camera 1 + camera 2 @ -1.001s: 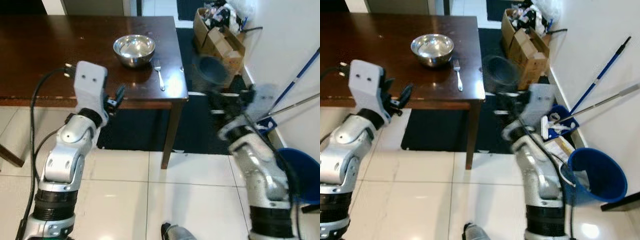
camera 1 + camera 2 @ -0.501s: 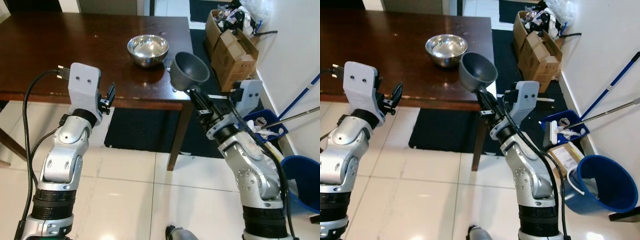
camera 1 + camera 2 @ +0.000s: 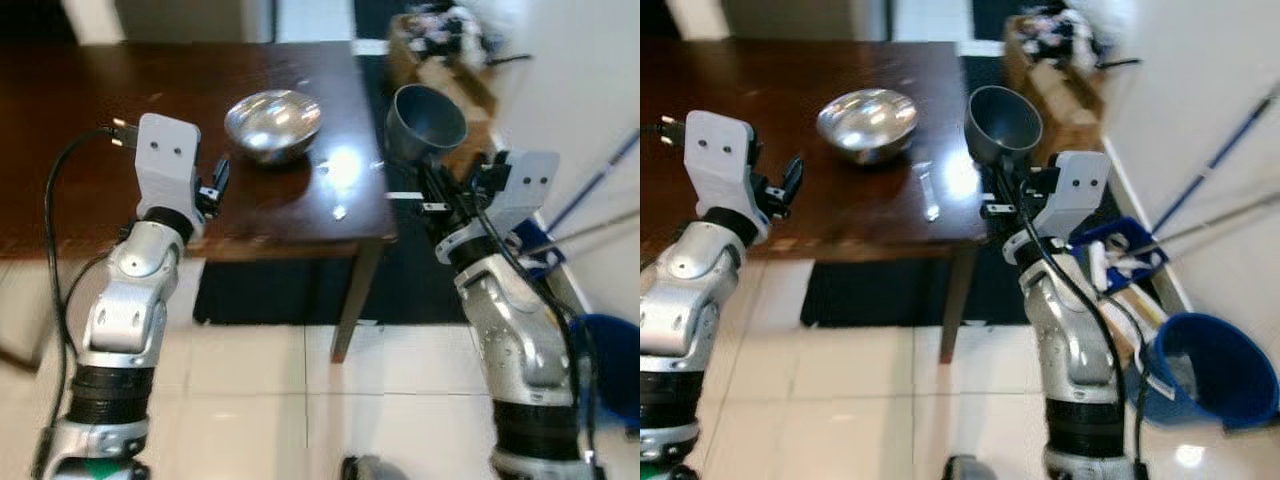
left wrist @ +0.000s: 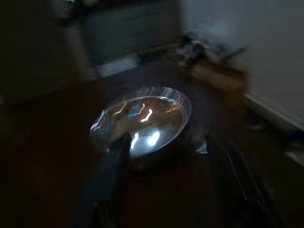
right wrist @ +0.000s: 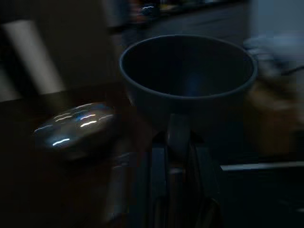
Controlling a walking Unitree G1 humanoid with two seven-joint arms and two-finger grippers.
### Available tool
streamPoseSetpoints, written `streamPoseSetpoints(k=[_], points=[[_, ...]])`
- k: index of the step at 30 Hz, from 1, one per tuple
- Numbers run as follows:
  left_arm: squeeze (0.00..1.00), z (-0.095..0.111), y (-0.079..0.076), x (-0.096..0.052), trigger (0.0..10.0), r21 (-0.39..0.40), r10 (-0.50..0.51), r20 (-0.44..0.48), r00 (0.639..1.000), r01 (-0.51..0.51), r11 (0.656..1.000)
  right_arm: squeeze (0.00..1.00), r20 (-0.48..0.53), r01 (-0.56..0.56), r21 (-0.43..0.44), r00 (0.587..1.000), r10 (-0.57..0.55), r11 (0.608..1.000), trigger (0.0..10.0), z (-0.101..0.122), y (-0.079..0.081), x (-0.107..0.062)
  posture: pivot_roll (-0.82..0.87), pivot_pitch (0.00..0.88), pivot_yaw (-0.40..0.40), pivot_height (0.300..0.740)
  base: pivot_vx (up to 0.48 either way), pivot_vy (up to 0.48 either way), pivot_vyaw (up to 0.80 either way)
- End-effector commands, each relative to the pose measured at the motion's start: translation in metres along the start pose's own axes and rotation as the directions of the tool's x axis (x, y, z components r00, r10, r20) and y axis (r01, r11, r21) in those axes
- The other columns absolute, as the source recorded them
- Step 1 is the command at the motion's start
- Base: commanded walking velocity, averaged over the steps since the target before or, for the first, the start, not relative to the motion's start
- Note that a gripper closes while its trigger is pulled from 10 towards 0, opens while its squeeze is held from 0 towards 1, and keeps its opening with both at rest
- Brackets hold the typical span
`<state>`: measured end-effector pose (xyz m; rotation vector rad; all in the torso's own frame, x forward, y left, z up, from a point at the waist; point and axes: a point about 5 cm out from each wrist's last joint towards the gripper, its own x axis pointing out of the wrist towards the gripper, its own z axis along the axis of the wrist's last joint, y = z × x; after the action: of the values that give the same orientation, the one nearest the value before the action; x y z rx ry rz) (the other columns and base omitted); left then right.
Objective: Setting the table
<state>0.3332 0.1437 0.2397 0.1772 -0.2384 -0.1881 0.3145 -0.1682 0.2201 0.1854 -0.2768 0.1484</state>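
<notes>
You are looking down at a dark wooden counter on pale floor tiles, with a black mat under its far end; the frame is blurred. In the left eye view a steel bowl sits on the counter near its right end, and it looks empty. A fork lies just beside it toward the counter's edge. Your right end effector is clenched on the handle of a grey cup, held up off the counter's right end, its mouth tilted toward the camera and nothing visible inside. Your left end effector hangs above the counter's near part, short of the steel bowl.

In the right eye view a cardboard box with dark clutter in it stands against the wall beyond the counter. A blue bucket sits on the floor at your right; its contents cannot be made out. Mop handles lean on the wall.

In the left wrist view, dim and soft, the two black fingers stand apart, released, with the steel bowl ahead between them, only glints showing inside.

In the right wrist view the fingers grip the grey cup's handle; the interior is dark and looks empty, and the steel bowl lies off to one side.
</notes>
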Motion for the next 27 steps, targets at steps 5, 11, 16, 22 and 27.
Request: streamPoseSetpoints(k=[5, 11, 16, 22, 27], points=[[0.03, -0.007, 0.010, -0.004, 10.0, 0.006, 0.037, -0.021, 0.999, -0.037, 0.999, 0.00, 0.004, -0.035, -0.006, 0.999, 0.035, 0.999, 10.0, -0.003, 0.009, 0.002, -0.08, 0.045, 0.086, 0.740, 0.473, 0.000, 0.00], [0.00, -0.006, 0.012, -0.004, 10.0, -0.009, 0.060, -0.016, 0.998, -0.061, 0.998, 0.00, -0.008, -0.130, 0.006, 0.991, 0.130, 0.991, 10.0, -0.003, 0.017, 0.001, -0.08, 0.046, 0.085, 0.740, 0.214, 0.000, 0.00], [0.00, -0.004, 0.013, -0.005, 10.0, -0.027, 0.066, 0.003, 0.998, -0.066, 0.997, 0.00, -0.020, -0.173, 0.021, 0.985, 0.173, 0.985, 10.0, -0.005, 0.022, -0.002, -0.08, 0.047, 0.085, 0.740, 0.000, 0.000, 0.00], [0.00, -0.002, 0.010, -0.006, 10.0, -0.035, 0.044, 0.012, 0.999, -0.043, 0.998, 0.00, -0.031, -0.184, 0.019, 0.982, 0.184, 0.983, 10.0, -0.006, 0.021, -0.003, -0.08, 0.050, 0.086, 0.740, 0.000, 0.000, 0.00], [0.00, -0.002, 0.004, -0.006, 10.0, -0.023, -0.004, 0.008, 1.000, 0.005, 1.000, 0.00, -0.096, -0.185, -0.022, 0.979, 0.182, 0.982, 10.0, -0.015, 0.013, -0.006, -0.08, 0.053, 0.084, 0.740, 0.000, 0.000, 0.00]])
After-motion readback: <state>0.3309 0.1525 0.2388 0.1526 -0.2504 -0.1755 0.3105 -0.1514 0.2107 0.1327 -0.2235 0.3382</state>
